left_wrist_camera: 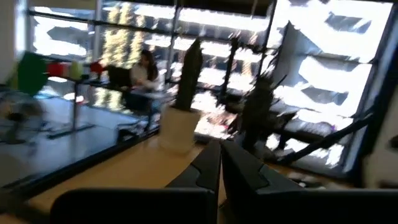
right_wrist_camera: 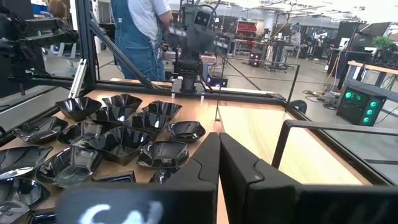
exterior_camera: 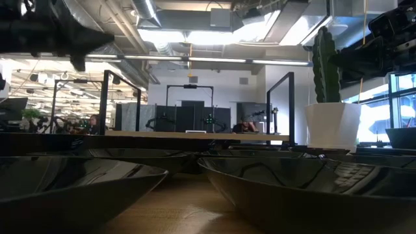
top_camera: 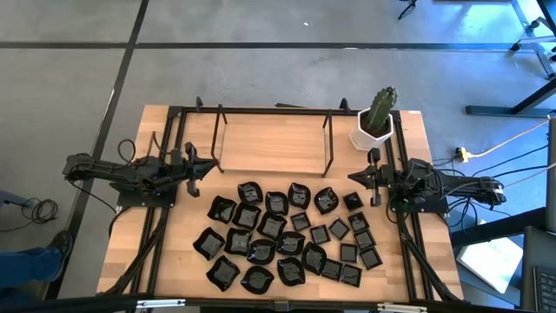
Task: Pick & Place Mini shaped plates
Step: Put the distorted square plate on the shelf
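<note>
crowding the near half of the table [top_camera: 174, 252], the mini shaped plates [top_camera: 287, 235] lie glossy and almost touching, so i'd start with one at the cluster's edge and come straight down on its rim. the left gripper [top_camera: 211, 167] and right gripper [top_camera: 354, 177] wait clenched and empty at the sides; the cactus pot [top_camera: 375, 130] stands far right.

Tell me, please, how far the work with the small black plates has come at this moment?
Nothing looks done yet: all the mini shaped plates lie spread on the table's front half, and the raised wooden shelf beside the cactus pot is bare. Nothing is in hand: the left gripper and right gripper are shut and empty, parked at the sides. Every plate remains to be moved.
</note>
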